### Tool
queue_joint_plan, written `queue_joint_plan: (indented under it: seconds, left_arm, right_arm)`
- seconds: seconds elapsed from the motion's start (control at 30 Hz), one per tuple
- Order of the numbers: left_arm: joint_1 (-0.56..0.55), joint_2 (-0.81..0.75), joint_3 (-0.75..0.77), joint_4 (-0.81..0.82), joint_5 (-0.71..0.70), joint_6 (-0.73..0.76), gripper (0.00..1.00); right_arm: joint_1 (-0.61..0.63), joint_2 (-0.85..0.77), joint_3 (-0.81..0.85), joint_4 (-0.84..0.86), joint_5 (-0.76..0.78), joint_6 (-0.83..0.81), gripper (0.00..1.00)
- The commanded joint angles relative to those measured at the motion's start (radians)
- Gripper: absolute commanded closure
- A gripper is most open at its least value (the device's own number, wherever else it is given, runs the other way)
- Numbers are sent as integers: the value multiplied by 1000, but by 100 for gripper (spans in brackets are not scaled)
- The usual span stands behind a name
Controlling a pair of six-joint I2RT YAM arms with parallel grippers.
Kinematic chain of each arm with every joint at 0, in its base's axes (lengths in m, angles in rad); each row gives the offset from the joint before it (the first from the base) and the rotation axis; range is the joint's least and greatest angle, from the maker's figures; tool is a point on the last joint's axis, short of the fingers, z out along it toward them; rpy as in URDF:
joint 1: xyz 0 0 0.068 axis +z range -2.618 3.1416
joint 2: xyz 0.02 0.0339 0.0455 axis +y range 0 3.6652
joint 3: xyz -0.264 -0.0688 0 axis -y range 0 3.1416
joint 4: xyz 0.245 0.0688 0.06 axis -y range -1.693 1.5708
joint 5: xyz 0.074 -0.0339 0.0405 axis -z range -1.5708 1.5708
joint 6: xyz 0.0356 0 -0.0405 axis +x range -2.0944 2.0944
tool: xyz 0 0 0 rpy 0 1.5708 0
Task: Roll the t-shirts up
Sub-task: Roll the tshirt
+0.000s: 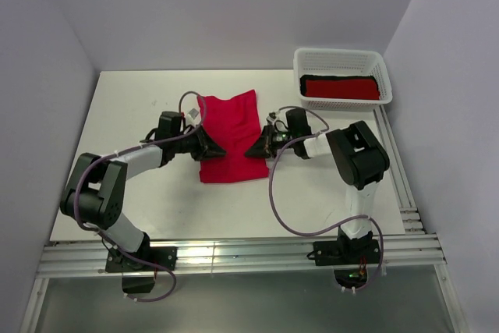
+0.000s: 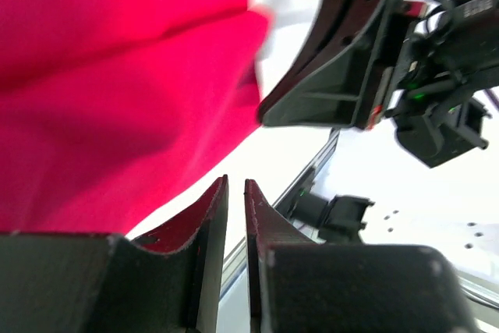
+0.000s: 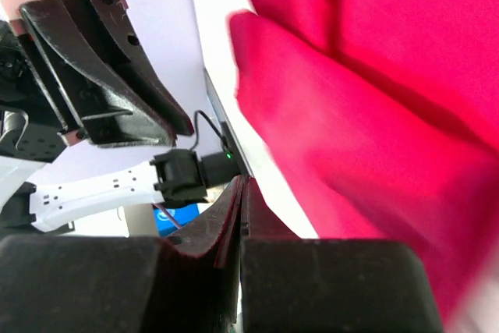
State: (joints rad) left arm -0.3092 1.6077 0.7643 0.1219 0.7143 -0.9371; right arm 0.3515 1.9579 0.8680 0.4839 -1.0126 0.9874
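Top view gives us layout only. The crimson t-shirt (image 1: 228, 134) lies flat mid-table (image 1: 132, 115), folded to a rough rectangle. Its long axis runs near-to-far, away from the arm bases, with the far end leaning slightly left. Far edge is uneven with a small bump at each corner, and the near edge is straight. We can't tell collar from hem.

Left gripper (image 1: 222, 151) reaches in over the shirt's left edge and right gripper (image 1: 248, 152) over its right edge. Both are at the near half, tips pointing at each other across the cloth. From above we can't read jaw gaps or contact.

Wrist cams fill that in:
- **Left wrist:** fingers (image 2: 265, 224) are nearly together with a thin bright slit between them and nothing in it. Cloth fills the upper left of the frame.
- **Right wrist:** fingers (image 3: 261, 220) are pressed fully together, no gap, and no cloth pinched that we can see. The shirt sits off to the right of the tips.
- **Both:** each cam sees the opposite gripper facing it.
- **Both:** they show a raised fold ridge across the shirt, one layer over another, which the top view flattens out.

Only the top view shows the white basket (image 1: 340, 54) at the table's far right corner. A deep red bundle (image 1: 341, 88) lies inside with its long axis left-right. A black bundle (image 1: 335, 77) sits just behind it, touching.
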Motion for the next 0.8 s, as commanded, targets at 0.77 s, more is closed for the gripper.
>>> queue_joint_plan:
  seconds: [0.77]
  left_arm:
    - [30, 103, 133, -105, -118, 66, 80]
  right_arm:
    - [17, 70, 184, -189, 121, -65, 100]
